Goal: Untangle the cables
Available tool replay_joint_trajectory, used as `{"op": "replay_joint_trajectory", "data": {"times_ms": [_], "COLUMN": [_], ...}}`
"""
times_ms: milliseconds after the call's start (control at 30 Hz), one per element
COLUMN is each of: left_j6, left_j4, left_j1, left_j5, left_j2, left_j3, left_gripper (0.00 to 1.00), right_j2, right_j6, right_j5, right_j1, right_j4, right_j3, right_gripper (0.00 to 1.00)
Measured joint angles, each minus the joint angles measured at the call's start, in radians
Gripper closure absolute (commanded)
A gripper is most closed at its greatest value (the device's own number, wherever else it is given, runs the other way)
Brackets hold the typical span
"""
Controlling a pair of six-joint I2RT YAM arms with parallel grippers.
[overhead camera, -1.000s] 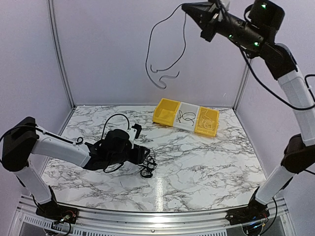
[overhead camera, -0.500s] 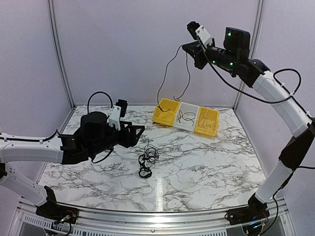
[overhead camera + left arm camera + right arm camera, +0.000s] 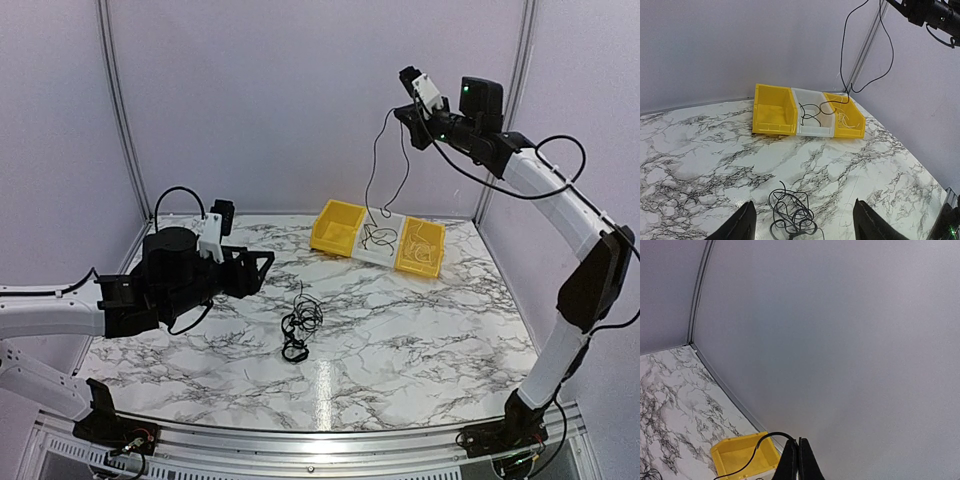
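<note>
A small tangle of thin black cables (image 3: 298,330) lies on the marble table; in the left wrist view the tangle (image 3: 790,216) sits just below and between my fingers. My left gripper (image 3: 262,268) is open and empty, raised above the table to the left of the tangle (image 3: 804,202). My right gripper (image 3: 405,112) is high at the back, shut on one thin black cable (image 3: 373,165) that hangs down with its lower end at the white bin (image 3: 380,238). In the right wrist view the shut gripper (image 3: 799,441) pinches that cable (image 3: 762,438).
A row of three bins stands at the back: yellow (image 3: 337,227), white with a loose cable in it, and yellow (image 3: 421,246) with whitish bits inside. Enclosure walls and posts (image 3: 118,110) surround the table.
My left gripper has lifted off the tangle and pulled back to the left, open. My right gripper has come down and to the right, carrying the hanging cable over the white bin.
</note>
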Motion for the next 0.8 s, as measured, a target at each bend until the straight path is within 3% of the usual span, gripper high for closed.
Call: {"op": "replay_joint_trajectory", "data": {"times_ms": [400,800], "left_j6": [-0.026,-0.058], "left_j4": [-0.102,-0.132], "left_j1": [0.0,0.0], "left_j5": [-0.021,-0.025], "left_j2": [-0.008,-0.032], "left_j3": [0.001,0.001], "left_gripper": [0.31,0.31], "right_j2": [0.135,0.306], "right_j6": [0.02,0.008], "right_j5": [-0.004,0.003], "right_j1": [-0.118,-0.138], "right_j4": [0.071,0.1], "right_j3": [-0.037,-0.037], "right_gripper": [1.0,1.0]}}
